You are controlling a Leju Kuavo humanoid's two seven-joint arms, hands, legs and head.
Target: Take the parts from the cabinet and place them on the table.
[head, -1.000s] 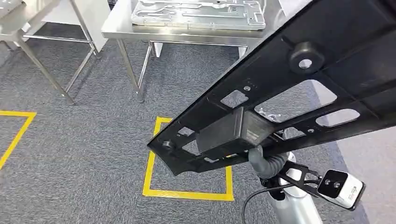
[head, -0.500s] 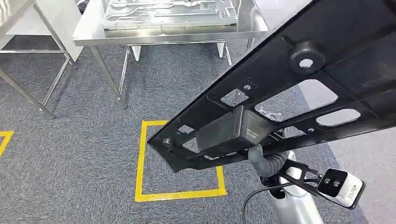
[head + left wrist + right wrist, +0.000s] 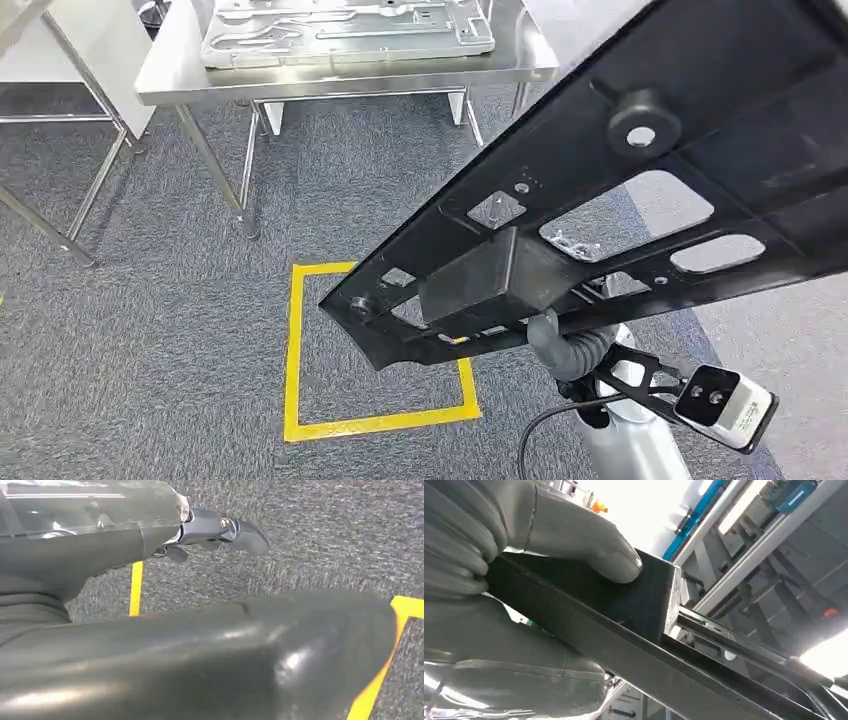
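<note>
Already the right hand [image 3: 524,565] grips the black panel [image 3: 640,190] near its lower end — thumb pressed on the boxy block. Its long axis slants up and away from the hand. Beyond stands the steel table [image 3: 340,82], bearing a grey metal part [image 3: 345,30]; yellow floor tape [image 3: 380,345] lies between. The left hand [image 3: 215,530] is spread open.

Ahead of me stands a stainless-steel table [image 3: 340,82] on thin metal legs, and a flat silvery stamped metal panel [image 3: 345,25] lies directly on its top. Under it spreads grey carpet floor [image 3: 150,340], marked with a square outline of yellow tape [image 3: 292,350].
</note>
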